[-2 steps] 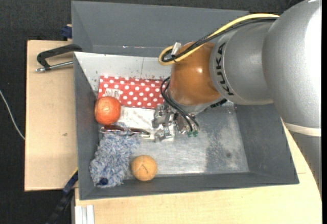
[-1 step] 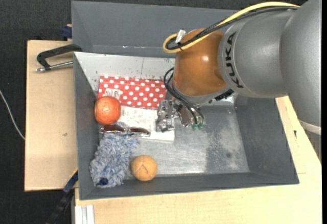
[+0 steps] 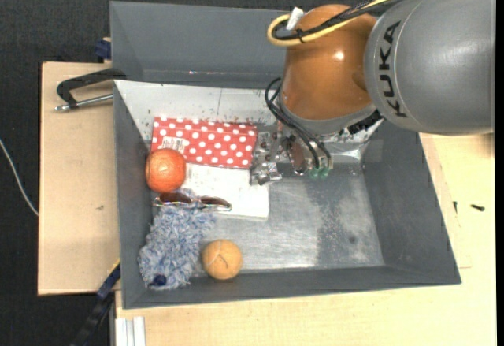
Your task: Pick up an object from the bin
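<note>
My gripper (image 3: 266,171) hangs low in the middle of the bin, its fingertips at the right edge of a flat white pad (image 3: 228,188). Just to its left lies a red packet with white dots (image 3: 206,143), partly over the white pad. A red-orange apple (image 3: 165,171) rests on the left end of that packet. I see nothing between the fingers.
A pair of brown sunglasses (image 3: 193,200) lies on the white pad's front edge. A blue-grey fluffy cloth (image 3: 172,248) and a small orange ball (image 3: 222,259) sit in the front left corner. The arm's orange cover and yellow cable hang over the back right.
</note>
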Tool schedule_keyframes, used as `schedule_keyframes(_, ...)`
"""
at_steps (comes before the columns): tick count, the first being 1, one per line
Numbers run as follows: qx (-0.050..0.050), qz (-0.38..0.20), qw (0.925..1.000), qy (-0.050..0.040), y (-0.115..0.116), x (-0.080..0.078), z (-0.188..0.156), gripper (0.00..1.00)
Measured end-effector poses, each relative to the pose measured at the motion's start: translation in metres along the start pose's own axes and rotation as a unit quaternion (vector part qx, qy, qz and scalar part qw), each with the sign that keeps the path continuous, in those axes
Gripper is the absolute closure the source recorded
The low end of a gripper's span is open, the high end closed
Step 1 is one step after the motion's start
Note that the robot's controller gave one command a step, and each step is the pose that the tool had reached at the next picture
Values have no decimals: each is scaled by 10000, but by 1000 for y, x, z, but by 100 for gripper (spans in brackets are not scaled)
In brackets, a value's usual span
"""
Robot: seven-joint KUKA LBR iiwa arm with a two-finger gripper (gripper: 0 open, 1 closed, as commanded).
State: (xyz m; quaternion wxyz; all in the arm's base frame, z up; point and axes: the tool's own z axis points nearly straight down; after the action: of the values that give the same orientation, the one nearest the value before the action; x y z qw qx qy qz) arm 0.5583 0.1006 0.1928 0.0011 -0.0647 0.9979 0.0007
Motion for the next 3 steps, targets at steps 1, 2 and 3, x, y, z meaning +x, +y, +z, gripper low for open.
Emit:
schedule_keyframes(1,-1,400,9992,28,0,-20,84,0)
schedule_keyframes(2,-2,397,9992,-3,0,-22,81,0)
schedule_keyframes(3,-1,-455,9989,-90,56,0,115,100)
